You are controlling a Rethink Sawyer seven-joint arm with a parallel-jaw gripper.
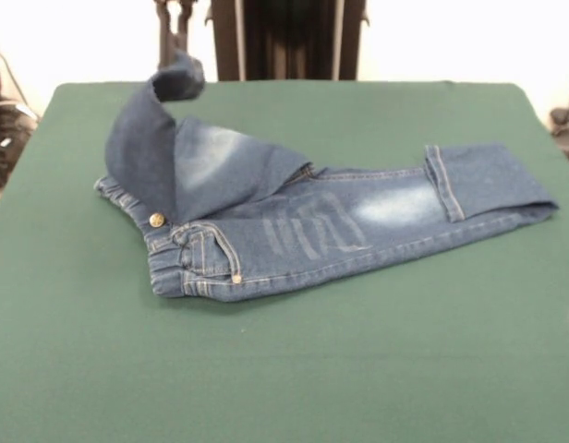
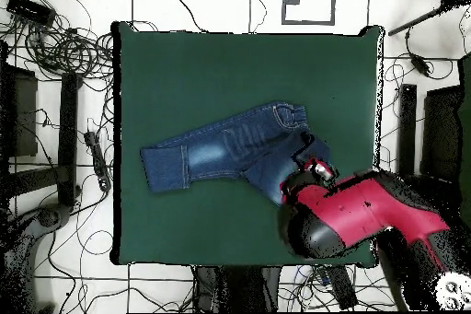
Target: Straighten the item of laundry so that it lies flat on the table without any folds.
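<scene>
The dark green felt-like worktop carries a small pair of dark blue denim jeans with faded whitish patches. Nearest the camera in the front view lies the elastic waistband end with its metal button. One leg lies flat, running away from the button to a cuff that is folded back on itself. Behind the button, the other leg is lifted off the worktop and doubled over the waist, rising to a peak at its cuff. At that peak, beyond the jeans, the gripper has its dark fingers pinching the raised cuff. In the overhead view the red and black arm covers that end of the jeans.
</scene>
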